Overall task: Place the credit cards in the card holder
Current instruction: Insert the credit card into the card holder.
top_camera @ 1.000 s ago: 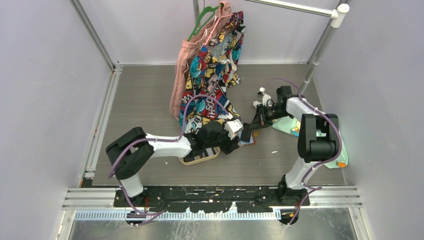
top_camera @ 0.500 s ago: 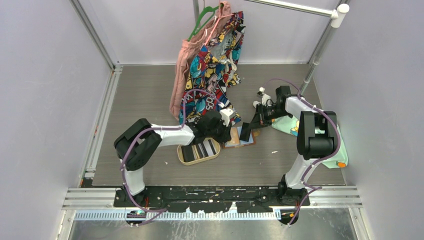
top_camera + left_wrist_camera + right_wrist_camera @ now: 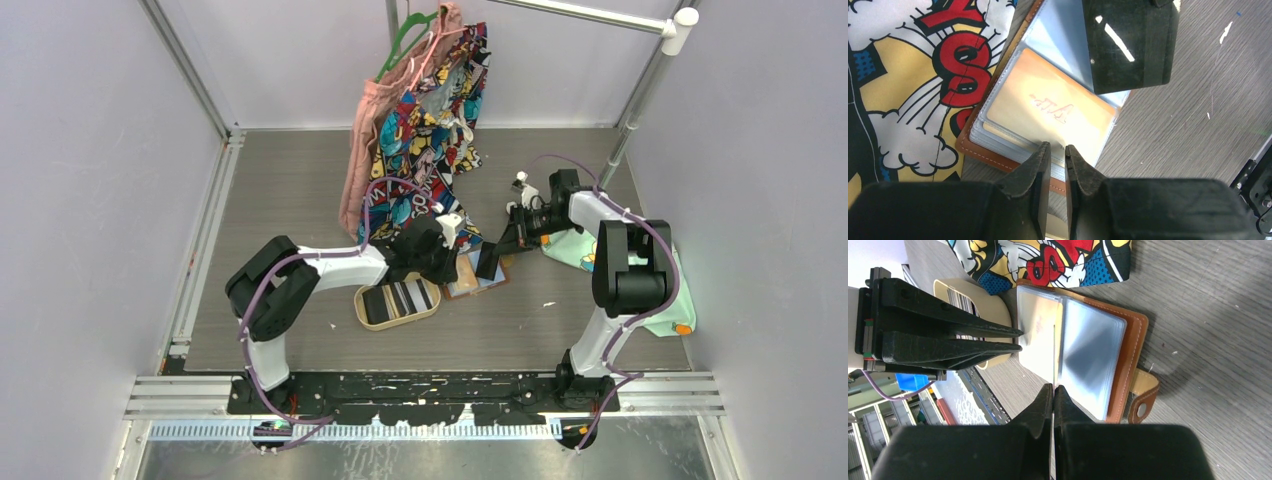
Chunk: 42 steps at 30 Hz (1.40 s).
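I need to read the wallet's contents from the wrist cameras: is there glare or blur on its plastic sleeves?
Left wrist view: the yellow card looks hazy through plastic, print soft; bright streaks glare on the black surface above. Right wrist view: the clear sleeves show a milky sheen; the near fingers are dark, featureless.
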Motion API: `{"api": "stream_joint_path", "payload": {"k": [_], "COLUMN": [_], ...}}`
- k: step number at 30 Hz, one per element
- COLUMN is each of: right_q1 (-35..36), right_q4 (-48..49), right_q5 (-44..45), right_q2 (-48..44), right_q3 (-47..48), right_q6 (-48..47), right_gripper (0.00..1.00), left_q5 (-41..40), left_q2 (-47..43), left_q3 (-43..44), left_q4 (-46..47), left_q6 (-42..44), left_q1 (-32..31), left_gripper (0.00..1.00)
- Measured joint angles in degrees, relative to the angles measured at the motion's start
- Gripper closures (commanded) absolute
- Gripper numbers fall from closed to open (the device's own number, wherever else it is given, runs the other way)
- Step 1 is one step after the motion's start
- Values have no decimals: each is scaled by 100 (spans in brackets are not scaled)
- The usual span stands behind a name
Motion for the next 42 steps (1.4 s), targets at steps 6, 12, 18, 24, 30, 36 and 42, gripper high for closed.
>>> {"api": "stream_joint_path", "payload": {"k": [6, 12, 18, 24, 30, 36, 42], "right_q1": [48, 254, 304, 306, 323, 365, 374], "right_q4": [-31, -245, -361, -295, -256, -258, -269], "right_q5": [-2, -4, 35, 103, 31, 17, 31], "right_q2": [166, 498, 492, 66, -13, 238, 409], "right_q3": [44, 201, 223, 219, 219, 219, 219], "right_q6": [-15, -129, -192, -170, -170, -170, -170], "right_gripper": [99, 99, 99, 99, 99, 99, 99], "left_q5": [7, 31, 83, 85, 85, 76, 72], "left_q2": [-42, -68, -76, -153, -387, -461, -444], "left_q3": [4, 26, 26, 26, 24, 24, 31], "left_q4": [-136, -258, -278, -367, -691, -828, -811], "left_q6": [-4, -11, -28, -63, -181, -284, -326], "left_q1": [7, 46, 85, 92, 96, 105, 125], "left_gripper": [80, 79, 77, 71, 65, 62, 59]}}
